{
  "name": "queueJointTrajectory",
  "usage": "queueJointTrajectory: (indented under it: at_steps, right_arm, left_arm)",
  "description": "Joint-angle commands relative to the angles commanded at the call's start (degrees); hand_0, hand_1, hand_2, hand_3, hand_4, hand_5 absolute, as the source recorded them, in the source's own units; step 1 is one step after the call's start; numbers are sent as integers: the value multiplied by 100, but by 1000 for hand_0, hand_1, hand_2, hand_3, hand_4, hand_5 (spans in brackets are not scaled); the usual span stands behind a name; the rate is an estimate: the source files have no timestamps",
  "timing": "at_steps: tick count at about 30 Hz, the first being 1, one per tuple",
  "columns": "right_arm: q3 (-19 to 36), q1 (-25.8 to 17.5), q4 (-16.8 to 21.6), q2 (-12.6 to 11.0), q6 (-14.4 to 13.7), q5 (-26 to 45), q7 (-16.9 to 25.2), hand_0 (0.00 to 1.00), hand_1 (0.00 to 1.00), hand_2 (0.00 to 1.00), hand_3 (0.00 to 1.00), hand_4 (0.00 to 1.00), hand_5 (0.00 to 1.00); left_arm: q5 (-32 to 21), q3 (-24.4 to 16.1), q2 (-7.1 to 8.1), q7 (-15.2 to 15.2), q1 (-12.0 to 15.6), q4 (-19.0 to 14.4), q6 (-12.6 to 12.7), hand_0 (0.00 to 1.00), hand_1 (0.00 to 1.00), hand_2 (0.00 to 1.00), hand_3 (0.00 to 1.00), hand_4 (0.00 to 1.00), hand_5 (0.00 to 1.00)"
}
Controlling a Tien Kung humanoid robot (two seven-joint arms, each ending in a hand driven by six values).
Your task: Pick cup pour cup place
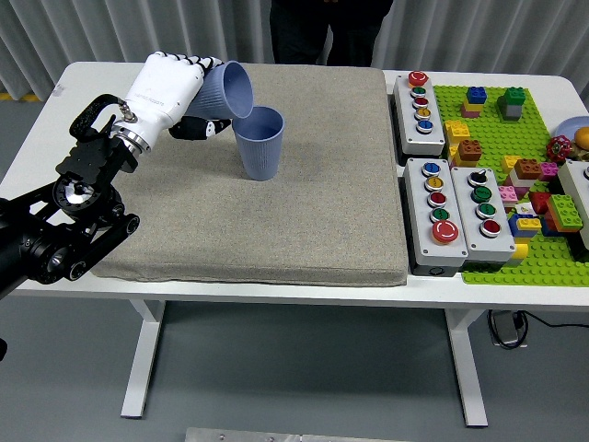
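Left hand [170, 89] wraps tilted cup [227, 90] (mouth over standing cup [259, 143]).

Bright, even, diffuse overhead light, with only soft faint shadows beside the upright cup [259, 143] on the mat [276, 212]. Sharp throughout; no glare, no blur, slight wide-angle bend at edges.

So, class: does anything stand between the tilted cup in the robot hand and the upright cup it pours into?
Nothing visible does. The left robot hand holds the tilted cup with its mouth right at the upright cup's rim, on the grey mat.
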Motion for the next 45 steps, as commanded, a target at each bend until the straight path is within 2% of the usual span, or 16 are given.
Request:
queueJointTrajectory:
  at_steps: [13,37,45]
  right_arm:
    - [-38,45,-4,-19,-11,66,15,676,621,572,563,2,181]
    - [-76,71,-3,-32,-35,137,22,676,621,571,563,2,181]
    - [-91,69,-3,-38,-37,161,17,676,621,571,564,2,181]
  left_arm:
    - [102,476,195,89,-365,20,-56,378,451,572,578,726,284]
    - [300,995,377,253,-700,44,-97,372,451,568,573,722,286]
    - [331,1276,393,281,-899,-11,-151,372,448,566,573,720,282]
